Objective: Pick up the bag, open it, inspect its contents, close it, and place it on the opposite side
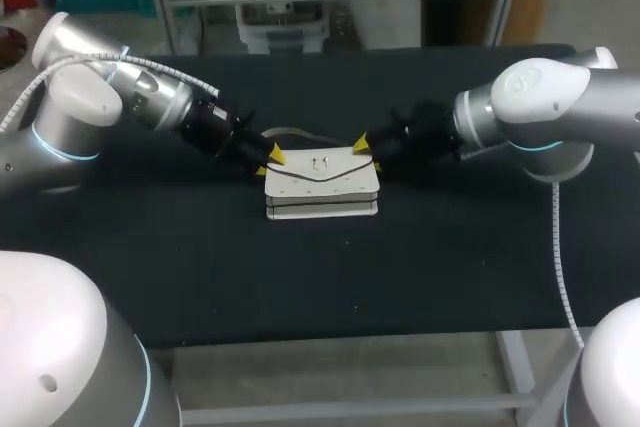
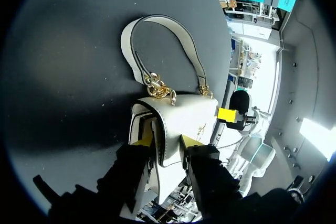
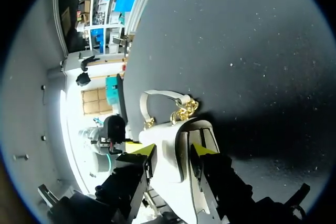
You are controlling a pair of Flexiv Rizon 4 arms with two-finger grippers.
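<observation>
The black table stretches across in front of me. My left arm and right arm both reach in to its middle and meet at the white bag. The bag sits about midway between the two sides of the table, front face towards the head camera. From these views I cannot tell whether its base rests on the cloth or is just off it.

Its flap lies down over the front, with the small clasp in place, so I judge the bag to be unopened. The curved handle lies back on the table behind the body, joined to it by a short gold chain.

My left gripper is part open around one end of the bag, one yellow tip on each face of it. My right gripper sits around the other end in the same way.

I put the task at its first step. I am still getting my hold for the pick-up, and that is all that looks begun. Lifting the flap, looking inside, shutting it again and setting the bag down on the opposite side all appear to be left.
</observation>
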